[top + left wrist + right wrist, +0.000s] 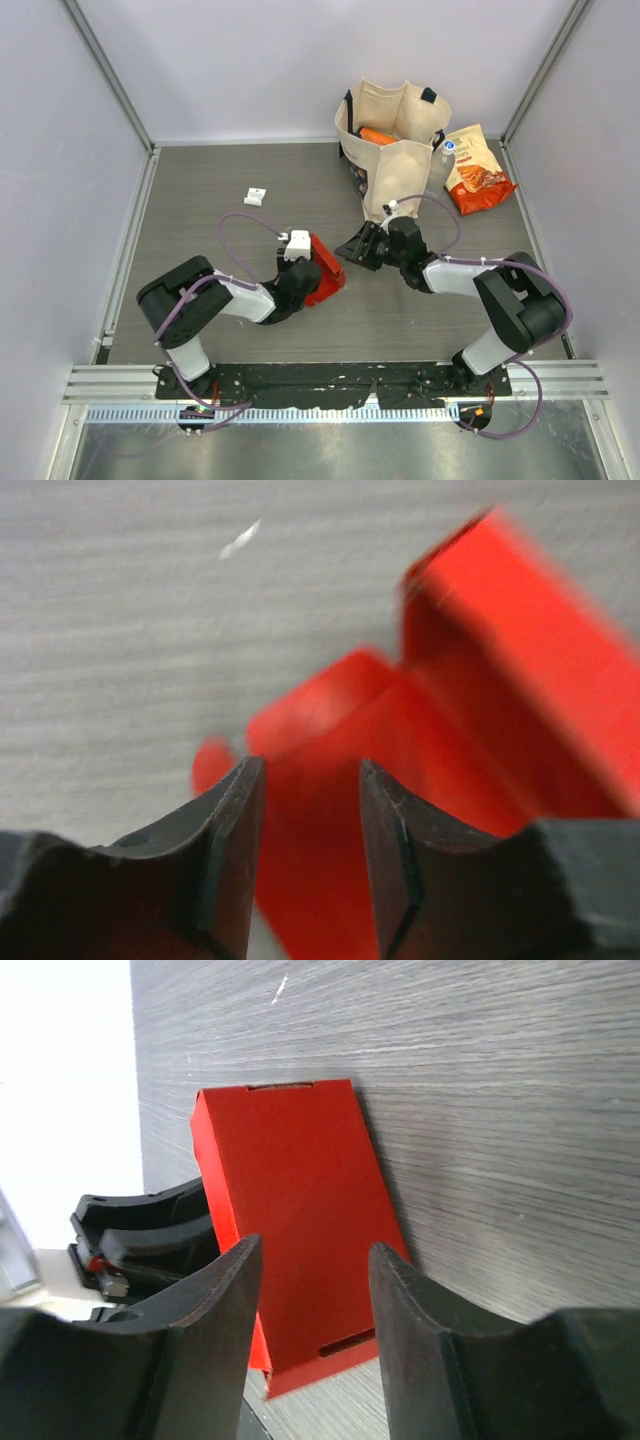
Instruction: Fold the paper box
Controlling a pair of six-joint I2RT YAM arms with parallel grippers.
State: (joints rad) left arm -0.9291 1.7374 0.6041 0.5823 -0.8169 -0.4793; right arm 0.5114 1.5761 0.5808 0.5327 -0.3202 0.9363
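The paper box (326, 273) is bright red card, only partly folded, with raised sides and loose flaps, and standing tilted on the table's middle. My left gripper (305, 278) is right against the box's left side. In the left wrist view its jaws (310, 770) stand apart, with the blurred red box (480, 680) just beyond and between the tips, not pinched. My right gripper (357, 249) hovers to the box's right, apart from it. In the right wrist view the gripper (312, 1250) is open, with the box's broad face (290, 1190) and slots beyond.
A beige tote bag (392, 150) stands at the back with an orange item inside. An orange-red snack bag (478, 172) and a bottle (443, 152) lie to its right. A small white piece (256, 196) sits at the left back. White walls enclose the table.
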